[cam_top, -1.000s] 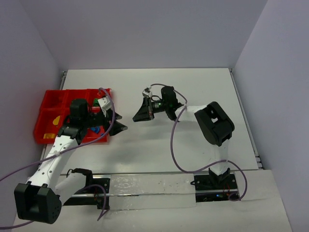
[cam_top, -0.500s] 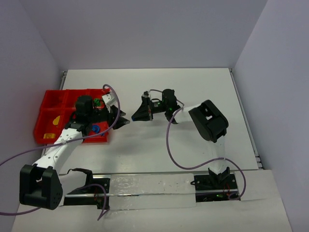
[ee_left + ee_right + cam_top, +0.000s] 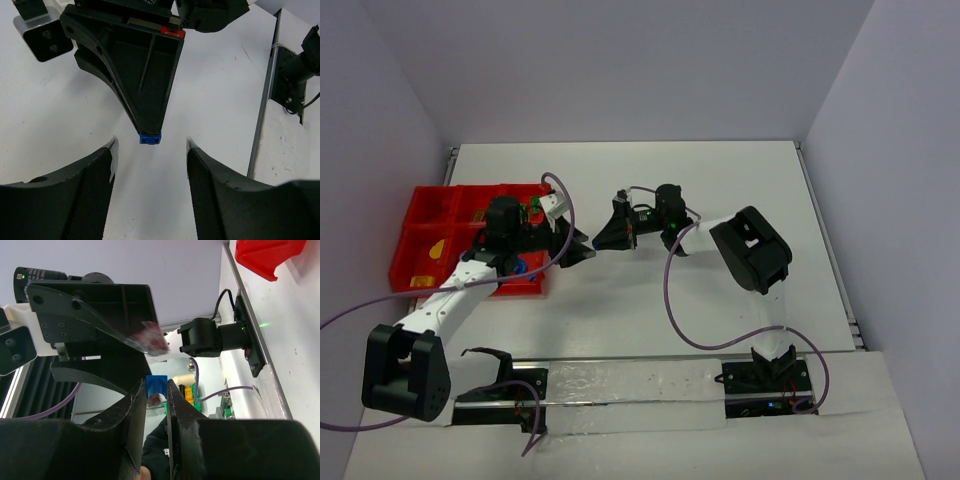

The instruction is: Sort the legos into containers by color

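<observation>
Left gripper [image 3: 582, 248], wide open, has swung toward 3 o'clock, meeting right gripper [image 3: 150, 131] pinching a blue lego [image 3: 150, 138]: handover likely.

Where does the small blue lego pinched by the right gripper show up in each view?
Top external: just a small blue speck; it sits at the right gripper tip, centre-left.
Left wrist: blue lego at centre, at that gripper's tip.
Right wrist: centre, between the fingertips.
Landmark: the right gripper's dark fingers, in all three.
</observation>
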You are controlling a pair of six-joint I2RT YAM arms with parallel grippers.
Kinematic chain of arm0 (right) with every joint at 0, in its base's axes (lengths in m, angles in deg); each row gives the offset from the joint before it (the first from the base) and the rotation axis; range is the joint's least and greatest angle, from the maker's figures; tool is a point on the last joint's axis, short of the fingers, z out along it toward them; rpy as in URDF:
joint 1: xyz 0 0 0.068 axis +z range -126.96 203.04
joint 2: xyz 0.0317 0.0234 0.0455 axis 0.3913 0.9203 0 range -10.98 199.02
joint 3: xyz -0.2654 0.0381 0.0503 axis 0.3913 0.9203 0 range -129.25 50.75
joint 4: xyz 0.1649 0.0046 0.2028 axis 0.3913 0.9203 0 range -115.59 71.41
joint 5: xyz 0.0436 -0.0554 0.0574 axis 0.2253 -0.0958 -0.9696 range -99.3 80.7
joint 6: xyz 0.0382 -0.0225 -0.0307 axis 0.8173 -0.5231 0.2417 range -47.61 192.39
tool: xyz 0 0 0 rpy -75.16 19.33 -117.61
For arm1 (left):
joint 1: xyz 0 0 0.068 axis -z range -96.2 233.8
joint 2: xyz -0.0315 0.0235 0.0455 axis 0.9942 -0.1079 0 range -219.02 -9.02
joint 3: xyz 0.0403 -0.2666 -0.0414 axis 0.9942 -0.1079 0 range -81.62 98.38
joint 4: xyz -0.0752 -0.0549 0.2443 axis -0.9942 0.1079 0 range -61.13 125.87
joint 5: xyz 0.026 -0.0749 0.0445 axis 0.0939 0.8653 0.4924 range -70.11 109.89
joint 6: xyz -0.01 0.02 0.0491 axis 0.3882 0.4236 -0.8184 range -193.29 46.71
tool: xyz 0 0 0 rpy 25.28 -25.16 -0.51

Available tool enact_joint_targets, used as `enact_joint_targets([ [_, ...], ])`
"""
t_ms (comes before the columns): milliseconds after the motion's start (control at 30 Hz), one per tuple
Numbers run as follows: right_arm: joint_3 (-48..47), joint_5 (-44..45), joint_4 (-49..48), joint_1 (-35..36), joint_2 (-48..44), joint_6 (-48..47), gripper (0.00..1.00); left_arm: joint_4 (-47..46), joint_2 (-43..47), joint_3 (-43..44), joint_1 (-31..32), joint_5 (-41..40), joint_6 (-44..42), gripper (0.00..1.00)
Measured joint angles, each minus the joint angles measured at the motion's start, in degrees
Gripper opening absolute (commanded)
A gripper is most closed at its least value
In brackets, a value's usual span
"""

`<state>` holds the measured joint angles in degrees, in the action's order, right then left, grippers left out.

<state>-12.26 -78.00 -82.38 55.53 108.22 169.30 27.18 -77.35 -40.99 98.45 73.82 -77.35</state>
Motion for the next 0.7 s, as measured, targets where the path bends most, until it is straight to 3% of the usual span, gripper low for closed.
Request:
enact_joint_targets([
  [367, -0.1, -0.4, -2.2, 0.5, 0.0, 1.3, 0.00, -2.7, -2.7, 0.0, 0.7, -0.1, 1.9, 0.47],
  [533, -0.1, -0.7, -2.6, 0.8, 0.3, 1.4, 0.00, -4.6, -2.9, 0.0, 0.7, 0.0, 4.2, 0.47],
  [633, -0.1, -0.7, -2.7, 0.8, 0.5, 1.6, 0.00, -5.5, -2.9, 0.0, 0.7, 0.3, 5.4, 0.35],
  [700, -0.3, -0.7, -2.8, 0.7, 0.9, 1.8, 0.00, -5.5, -2.9, 0.0, 0.8, 0.6, 6.1, 0.18],
])
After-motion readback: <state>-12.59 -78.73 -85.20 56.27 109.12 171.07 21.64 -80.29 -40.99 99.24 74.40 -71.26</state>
